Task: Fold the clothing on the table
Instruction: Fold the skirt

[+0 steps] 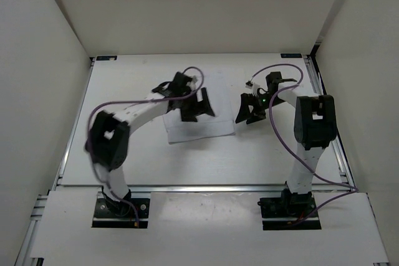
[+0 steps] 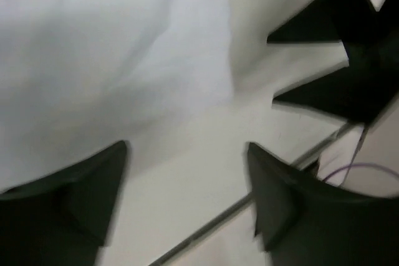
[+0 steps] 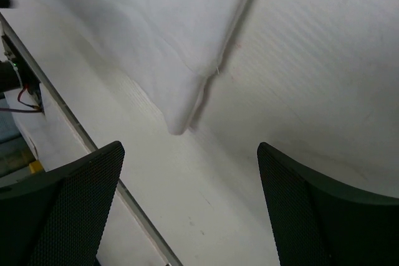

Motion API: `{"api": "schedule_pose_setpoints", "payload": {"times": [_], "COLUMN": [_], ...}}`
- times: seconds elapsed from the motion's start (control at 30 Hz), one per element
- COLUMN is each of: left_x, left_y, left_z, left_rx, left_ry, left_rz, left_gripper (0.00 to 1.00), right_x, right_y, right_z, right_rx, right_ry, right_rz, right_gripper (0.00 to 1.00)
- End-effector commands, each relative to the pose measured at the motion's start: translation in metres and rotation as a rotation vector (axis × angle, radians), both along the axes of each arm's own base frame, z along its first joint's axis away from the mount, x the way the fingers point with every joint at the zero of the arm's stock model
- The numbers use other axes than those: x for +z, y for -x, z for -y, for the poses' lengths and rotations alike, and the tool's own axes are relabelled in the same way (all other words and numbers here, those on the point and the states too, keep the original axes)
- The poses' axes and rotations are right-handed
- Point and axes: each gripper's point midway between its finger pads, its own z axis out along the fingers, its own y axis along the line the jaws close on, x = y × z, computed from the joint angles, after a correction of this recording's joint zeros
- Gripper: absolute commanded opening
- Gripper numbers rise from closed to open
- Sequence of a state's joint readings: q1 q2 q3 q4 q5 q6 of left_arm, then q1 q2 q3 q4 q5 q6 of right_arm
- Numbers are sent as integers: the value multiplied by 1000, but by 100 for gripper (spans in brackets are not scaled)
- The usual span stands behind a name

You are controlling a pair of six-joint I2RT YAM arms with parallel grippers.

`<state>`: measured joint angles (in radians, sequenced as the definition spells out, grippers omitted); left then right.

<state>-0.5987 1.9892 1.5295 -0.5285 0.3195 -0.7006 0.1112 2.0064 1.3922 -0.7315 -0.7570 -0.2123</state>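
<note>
White cloth [image 1: 206, 131] lies flat; left gripper [image 1: 198, 111] above it, right gripper [image 1: 248, 115] at its three o'clock, both wide open and empty (probably poised to pinch an edge).

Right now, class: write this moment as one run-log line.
clothing lying on table | left gripper: jaws open, empty | right gripper: jaws open, empty

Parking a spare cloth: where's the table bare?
Bare: the near strip of flat white table between the white fabric clothing and the arm bases; the far-left corner. Crowded: the clothing's right side, under left gripper and beside right gripper.
</note>
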Motion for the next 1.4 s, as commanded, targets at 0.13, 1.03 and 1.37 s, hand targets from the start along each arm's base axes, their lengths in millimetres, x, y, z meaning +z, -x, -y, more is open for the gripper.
{"api": "schedule_pose_setpoints", "payload": {"times": [0.13, 1.03, 1.37], "left_x": [5, -65, -80], "left_y": [40, 87, 92], "left_z": [-158, -217, -190], "left_rx": [414, 486, 455], "left_ry": [-16, -165, -122], "left_rz": [121, -20, -49], "left_gripper": [67, 55, 60], "right_x": [-10, -40, -49], "right_y": [4, 25, 44], "right_z": [18, -27, -24], "right_rx": [-56, 107, 126], "right_ry": [58, 71, 102], "right_rz": [-32, -92, -133], "right_gripper": [95, 83, 68]}}
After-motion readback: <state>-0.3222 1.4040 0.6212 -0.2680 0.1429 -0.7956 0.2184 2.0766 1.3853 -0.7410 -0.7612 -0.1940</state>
